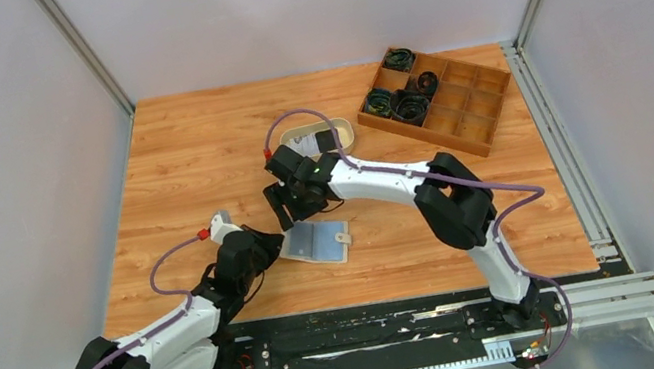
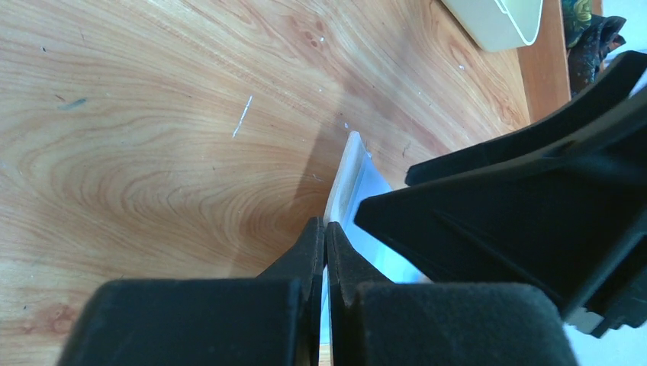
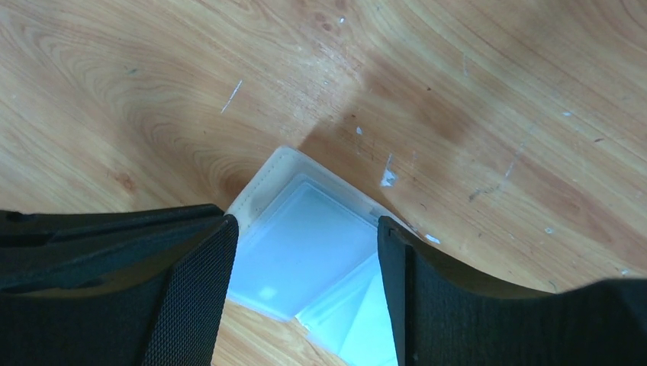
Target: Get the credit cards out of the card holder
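Observation:
The card holder [image 1: 316, 243] lies open on the wooden table, its pale grey-blue inside facing up and a small tab on its right side. My left gripper [image 1: 265, 244] is at its left edge; in the left wrist view the jaws [image 2: 326, 225] are shut on that thin beige edge [image 2: 349, 175]. My right gripper [image 1: 287, 214] hovers open over the holder's far left corner, with the clear pocket [image 3: 305, 229] showing between its fingers. Nothing is between them. A white card [image 1: 301, 144] and a black card [image 1: 327, 139] seem to lie in the oval tray.
The oval beige tray [image 1: 340, 125] stands behind the right wrist. A wooden compartment box [image 1: 462, 110] with black cable coils sits at the back right. The right gripper's black body [image 2: 534, 221] fills the right side of the left wrist view.

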`<state>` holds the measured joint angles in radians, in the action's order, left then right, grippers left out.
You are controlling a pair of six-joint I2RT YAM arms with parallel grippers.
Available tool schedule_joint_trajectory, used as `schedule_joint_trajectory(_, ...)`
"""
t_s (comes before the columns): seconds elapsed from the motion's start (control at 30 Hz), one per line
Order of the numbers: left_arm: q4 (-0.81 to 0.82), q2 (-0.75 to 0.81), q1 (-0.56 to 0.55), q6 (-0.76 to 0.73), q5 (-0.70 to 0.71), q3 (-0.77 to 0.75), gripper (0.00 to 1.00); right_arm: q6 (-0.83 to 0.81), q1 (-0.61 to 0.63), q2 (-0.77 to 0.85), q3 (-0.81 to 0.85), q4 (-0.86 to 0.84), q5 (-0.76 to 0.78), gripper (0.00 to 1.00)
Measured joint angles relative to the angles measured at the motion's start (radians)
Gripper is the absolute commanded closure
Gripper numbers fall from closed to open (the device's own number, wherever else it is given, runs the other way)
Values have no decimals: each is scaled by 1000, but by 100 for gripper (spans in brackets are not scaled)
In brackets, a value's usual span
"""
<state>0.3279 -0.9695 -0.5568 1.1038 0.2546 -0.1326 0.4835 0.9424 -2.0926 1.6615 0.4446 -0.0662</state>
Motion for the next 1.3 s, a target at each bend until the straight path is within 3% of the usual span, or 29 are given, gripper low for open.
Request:
schedule_joint_trajectory(0.47,-12,5,0,7,12,27,100,11,73,-106,127,174,122,30)
schedule_joint_trajectory(0.77,-50,52,-2,10,24,38,100,24,84,-5,-49,166,161,30)
schedule_joint_trajectory(1.0,-50,53,-2,12,30,39,100,24,86,26,-90,180,177,30)
schedule_joint_trajectory(1.3,-64,63,0,34,71,46,100,-6,82,133,-108,143,201,20)
